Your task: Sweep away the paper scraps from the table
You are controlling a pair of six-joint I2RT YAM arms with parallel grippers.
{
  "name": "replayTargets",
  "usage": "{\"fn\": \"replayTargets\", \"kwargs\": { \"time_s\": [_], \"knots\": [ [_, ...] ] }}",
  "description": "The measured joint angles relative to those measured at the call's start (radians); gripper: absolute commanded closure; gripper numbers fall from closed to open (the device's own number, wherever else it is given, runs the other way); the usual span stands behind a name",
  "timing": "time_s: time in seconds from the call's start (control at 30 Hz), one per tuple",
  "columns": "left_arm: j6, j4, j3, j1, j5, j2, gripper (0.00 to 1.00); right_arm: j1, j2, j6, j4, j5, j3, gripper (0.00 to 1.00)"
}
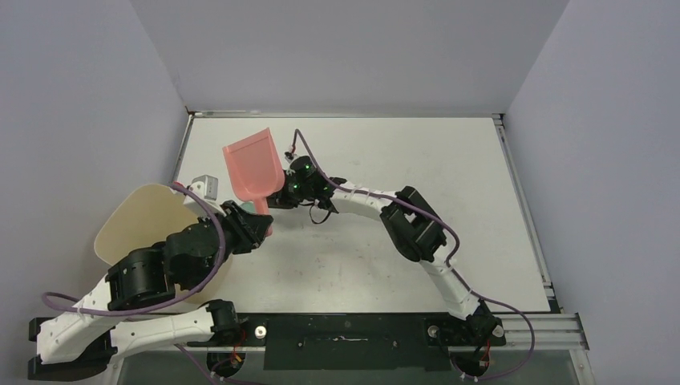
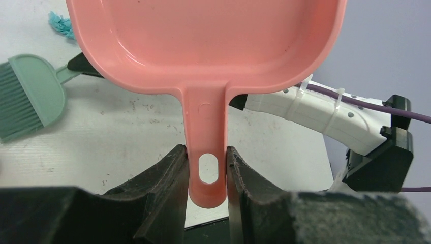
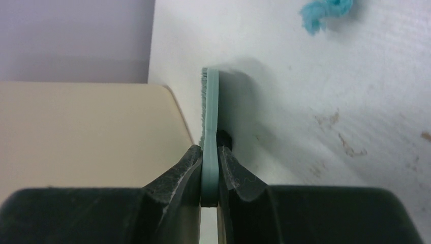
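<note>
Dustpan (image 2: 203, 40) and beige bin (image 1: 140, 212) are both showing bare insides, the bin's partly hidden under the left arm (image 1: 160, 269), while the left gripper (image 2: 206, 175) is clamping the dustpan handle, the right gripper (image 3: 210, 175) is pinching one teal brush (image 3: 210, 112) beside the bin, and one paper scrap (image 3: 325, 12) is lying on the table (image 3: 330, 101) farther from the bin.

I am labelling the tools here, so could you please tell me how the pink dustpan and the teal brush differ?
The dustpan is pink, a broad smooth scoop; the brush is teal, smaller and bristled. The left gripper clamps the dustpan by its handle; the right gripper clamps the brush. Both are gripped, one per arm.
</note>
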Motion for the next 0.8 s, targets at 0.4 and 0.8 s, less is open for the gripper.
{"fn": "replayTargets", "kwargs": {
  "time_s": [0.4, 0.8],
  "knots": [
    [0.035, -0.01, 0.009, 0.0, 0.039, -0.006, 1.0, -0.162, -0.385, -0.168, -0.192, 0.061, -0.396, 0.95],
    [0.089, -0.011, 0.006, 0.0, 0.027, -0.032, 1.0, -0.386, -0.693, -0.473, -0.459, -0.012, -0.49, 0.95]
  ]
}}
